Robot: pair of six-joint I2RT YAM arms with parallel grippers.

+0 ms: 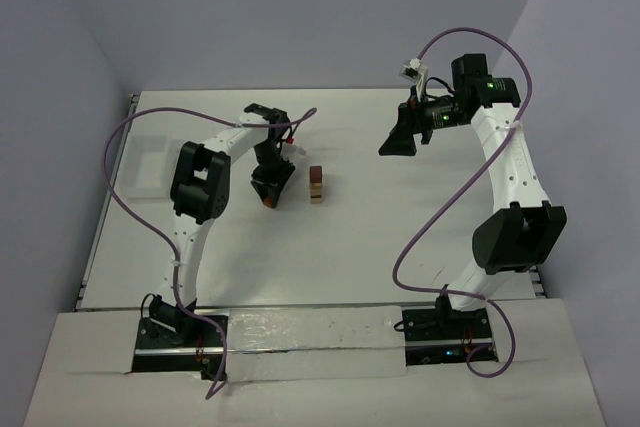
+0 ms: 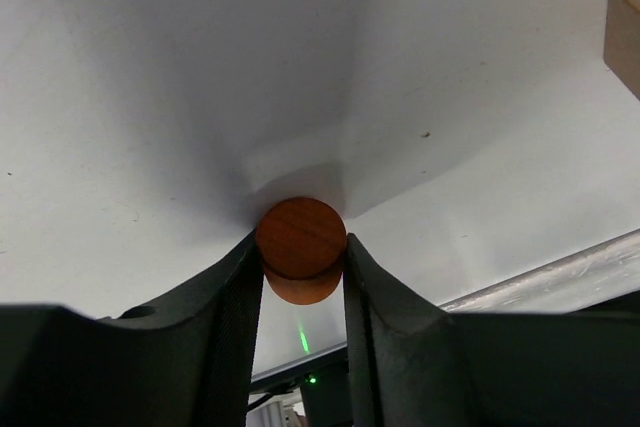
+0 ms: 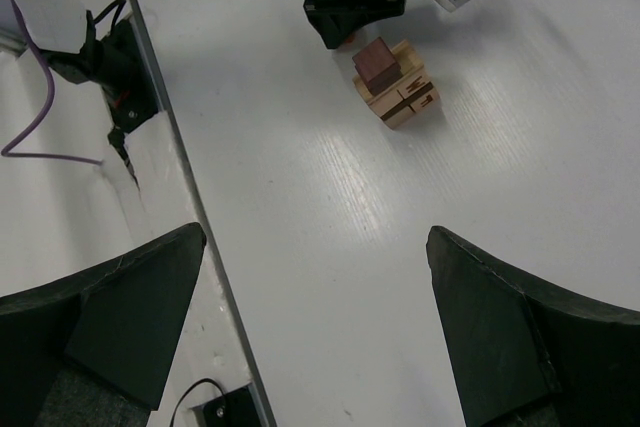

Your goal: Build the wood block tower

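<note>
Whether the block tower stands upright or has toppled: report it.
Upright: the tower stands stacked on the table, a dark brown cube on top.

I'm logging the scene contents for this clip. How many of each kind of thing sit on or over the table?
tower of pale blocks with a dark top piece: 1
round reddish-brown block, between the left gripper's fingers: 1
grippers: 2, the left gripper and the right gripper
white tray: 1
Total: 5
</note>
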